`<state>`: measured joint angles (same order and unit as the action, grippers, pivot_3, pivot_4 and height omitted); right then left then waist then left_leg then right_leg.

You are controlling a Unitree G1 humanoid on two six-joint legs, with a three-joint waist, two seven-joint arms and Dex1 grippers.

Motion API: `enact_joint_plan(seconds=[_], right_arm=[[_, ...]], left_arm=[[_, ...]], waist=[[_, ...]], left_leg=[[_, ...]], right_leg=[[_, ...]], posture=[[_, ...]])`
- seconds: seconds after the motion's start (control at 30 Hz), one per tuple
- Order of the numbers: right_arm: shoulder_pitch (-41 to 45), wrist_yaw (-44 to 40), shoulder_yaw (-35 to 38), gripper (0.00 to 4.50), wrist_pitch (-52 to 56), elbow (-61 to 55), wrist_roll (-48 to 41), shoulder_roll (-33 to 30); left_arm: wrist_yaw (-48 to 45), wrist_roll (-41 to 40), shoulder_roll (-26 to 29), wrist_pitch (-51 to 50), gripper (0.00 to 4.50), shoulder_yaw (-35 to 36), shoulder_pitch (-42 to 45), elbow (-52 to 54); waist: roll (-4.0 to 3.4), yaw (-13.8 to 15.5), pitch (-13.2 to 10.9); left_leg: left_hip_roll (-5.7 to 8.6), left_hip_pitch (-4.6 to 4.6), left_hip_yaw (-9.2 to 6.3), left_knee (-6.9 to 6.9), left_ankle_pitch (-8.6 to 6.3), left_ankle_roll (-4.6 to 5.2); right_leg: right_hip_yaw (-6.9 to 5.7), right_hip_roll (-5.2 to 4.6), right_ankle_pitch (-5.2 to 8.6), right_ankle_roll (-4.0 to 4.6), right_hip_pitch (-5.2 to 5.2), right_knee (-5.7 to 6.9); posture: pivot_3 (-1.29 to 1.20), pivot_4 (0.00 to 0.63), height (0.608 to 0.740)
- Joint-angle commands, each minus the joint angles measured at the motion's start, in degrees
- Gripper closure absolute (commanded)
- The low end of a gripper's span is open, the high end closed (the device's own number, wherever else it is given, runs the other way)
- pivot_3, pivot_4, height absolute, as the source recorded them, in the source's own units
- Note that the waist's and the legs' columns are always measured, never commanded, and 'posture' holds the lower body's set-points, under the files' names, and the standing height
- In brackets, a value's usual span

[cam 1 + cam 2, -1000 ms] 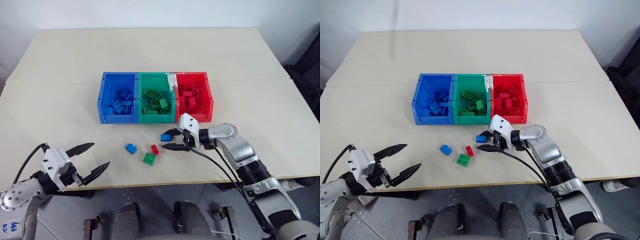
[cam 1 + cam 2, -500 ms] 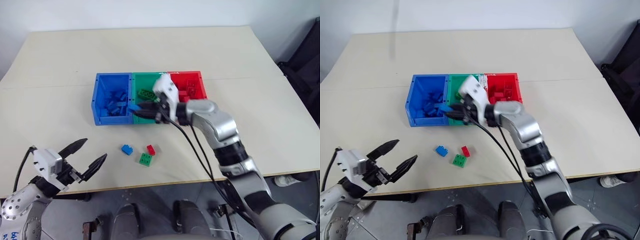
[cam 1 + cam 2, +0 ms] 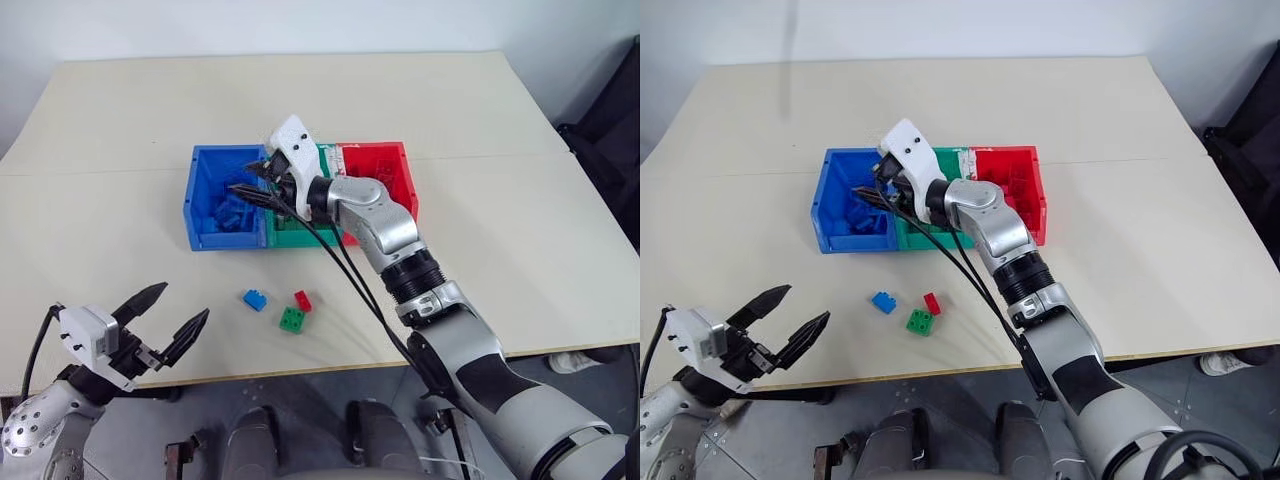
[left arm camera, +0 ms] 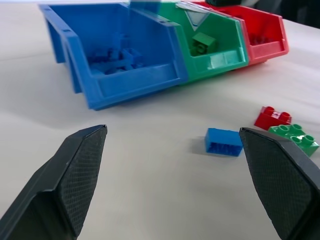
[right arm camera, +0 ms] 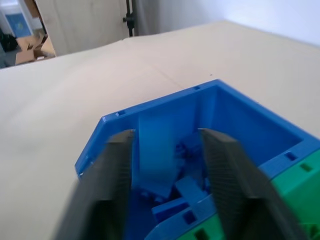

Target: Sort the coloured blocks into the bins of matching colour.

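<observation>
Three joined bins stand mid-table: the blue bin (image 3: 204, 240), the green bin (image 3: 300, 239) and the red bin (image 3: 386, 149), each holding blocks of its own colour. My right gripper (image 3: 243, 178) hovers over the blue bin, jaws parted. A blurred blue block (image 5: 156, 155) shows between its fingers with a gap beside it, above the bin's blue pile. On the table in front of the bins lie a blue block (image 3: 255, 299), a red block (image 3: 302, 300) and a green block (image 3: 292, 319). My left gripper (image 3: 180, 304) stands open near the table's front left edge, holding nothing.
Bare table stretches behind the bins and to both sides. The table's front edge (image 3: 300, 372) runs just past the loose blocks. My right arm (image 3: 390, 240) reaches across over the green and red bins, with its cables hanging over the table.
My right gripper lifted a blue block from in front of the bins, carried it up and left over the blue bin, and its jaws have parted. The left gripper turned a little, staying near the same spot.
</observation>
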<state>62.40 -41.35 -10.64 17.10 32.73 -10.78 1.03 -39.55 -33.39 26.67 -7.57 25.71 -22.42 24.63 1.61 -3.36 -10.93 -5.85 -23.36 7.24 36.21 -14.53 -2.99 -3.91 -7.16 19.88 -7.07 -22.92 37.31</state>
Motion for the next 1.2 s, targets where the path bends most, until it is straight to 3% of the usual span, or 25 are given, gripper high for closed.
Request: enact_joint_plan(seconds=[0.03,0.1,0.37,0.53,0.7,0.9,1.03,1.2], right_arm=[[-2.9,-5.0,1.7,0.57,0.0,-8.0,-2.8,-3.0],[-6.7,-9.3,1.9,0.02,1.1,-14.0,-4.6,-7.0],[-29.2,-27.5,7.0,0.02,-1.5,-36.2,-13.7,-27.7],[-42.0,-32.3,14.1,0.02,-10.1,-37.8,-15.9,-34.1],[-54.1,-38.9,24.9,0.02,-19.7,-31.9,-17.4,-41.1],[-59.0,-39.9,28.1,0.02,-21.0,-31.6,-19.8,-43.3],[-58.3,-37.7,26.5,0.02,-13.6,-34.6,-22.7,-43.5],[-56.5,-37.9,24.7,0.02,-14.1,-35.3,-22.2,-42.6]], left_arm=[[-0.4,0.2,0.8,0.4,0.0,-0.6,0.9,1.3],[-1.1,0.2,1.5,0.2,0.0,-1.3,2.3,0.4],[-7.0,1.2,6.5,-0.9,0.0,-6.1,8.1,-4.8],[-11.3,4.3,9.1,0.6,0.0,-10.7,14.4,-9.7],[-14.8,6.3,9.3,2.2,0.0,-15.2,24.7,-15.1],[-18.0,5.4,11.3,2.1,0.0,-13.4,27.5,-19.0],[-20.5,5.9,13.9,5.4,0.0,-8.6,23.3,-22.4],[-23.5,5.8,17.3,8.0,0.0,-3.8,20.4,-26.6]], waist=[[0.0,0.0,0.0],[0.01,0.4,0.0],[0.0,1.6,0.0],[0.0,1.6,0.0],[0.0,2.7,0.0],[0.0,2.4,0.0],[0.0,1.5,0.0],[0.0,1.9,0.0]], left_leg=[[0.0,0.0,0.0,-0.01,0.0,0.01],[0.0,-0.02,0.0,-0.01,-0.01,0.01],[0.01,-0.07,0.02,-0.01,-0.08,-0.03],[-0.07,0.07,0.2,-0.04,-0.1,-0.09],[-0.06,0.1,0.22,0.13,-0.09,-0.06],[-0.13,0.28,0.31,0.26,-0.09,-0.06],[-0.16,0.3,0.31,0.27,-0.07,-0.08],[-0.17,0.28,0.31,0.28,-0.09,-0.05]], right_leg=[[0.0,0.0,0.0,0.0,0.0,0.0],[0.0,0.0,0.0,0.0,0.0,-0.02],[-0.14,0.0,-0.01,-0.02,0.08,-0.32],[-0.18,0.05,-0.01,-0.03,0.08,-0.37],[-0.18,0.05,-0.01,-0.04,0.27,-0.47],[-0.17,0.06,-0.02,-0.05,0.35,-0.38],[-0.15,0.08,-0.02,-0.05,0.35,-0.35],[-0.15,0.07,-0.02,-0.04,0.34,-0.36]], posture=[[0.0,0.15,0.74],[0.0,0.15,0.74],[0.0,0.15,0.74],[0.0,0.15,0.74],[0.0,0.15,0.74],[0.0,0.15,0.74],[0.0,0.15,0.74],[0.0,0.15,0.74]])
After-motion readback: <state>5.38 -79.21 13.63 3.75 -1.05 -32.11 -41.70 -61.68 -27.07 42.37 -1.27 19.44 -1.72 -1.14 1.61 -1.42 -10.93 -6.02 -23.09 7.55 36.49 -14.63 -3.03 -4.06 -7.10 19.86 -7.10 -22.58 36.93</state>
